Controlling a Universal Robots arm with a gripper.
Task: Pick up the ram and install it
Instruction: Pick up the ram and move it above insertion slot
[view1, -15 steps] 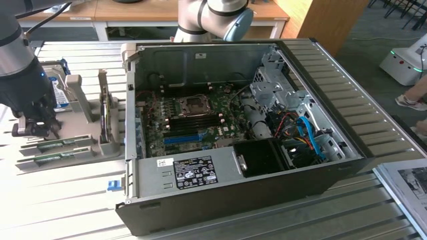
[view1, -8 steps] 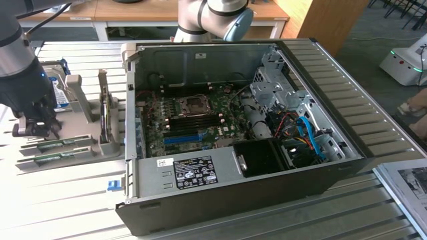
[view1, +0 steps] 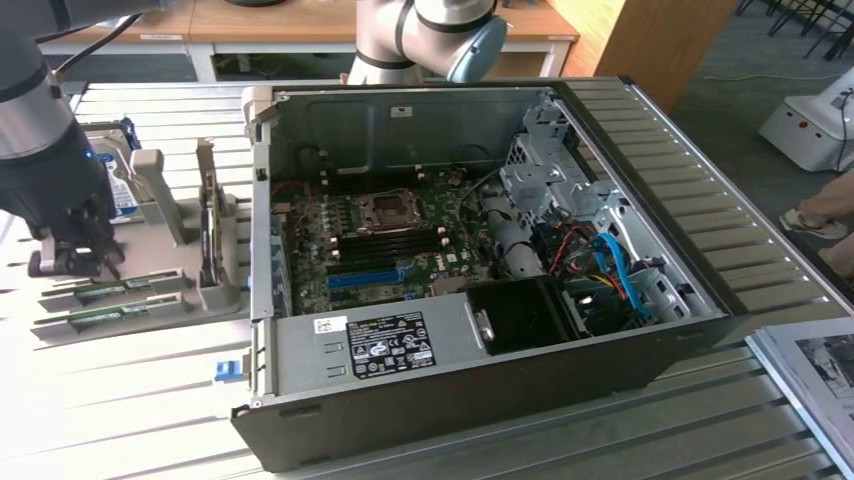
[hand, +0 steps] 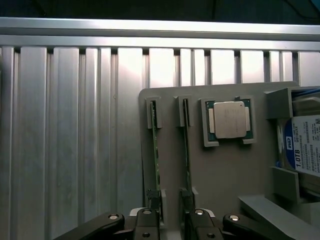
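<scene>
Gripper: we see the gripper (hand: 170, 201) with its fingers spread apart and holding nothing, low over the grey holder (hand: 225, 175) at the exterior view's left.
Ram: the ram (hand: 156, 150) stands on edge in its slot of the holder. A second stick (hand: 186, 150) is just beside it, and both are well apart from the open computer case (view1: 627, 200).
Alignment: each fingertip seems to sit in line with one stick (we cannot tell which stick is meant).
Risk at the holder: closing from here could pinch the wrong stick or knock both, since the spread spans the pair.
Risk at the board: we judge that a tilted grip would jam the ram against the motherboard (view1: 400, 245) slots.
</scene>
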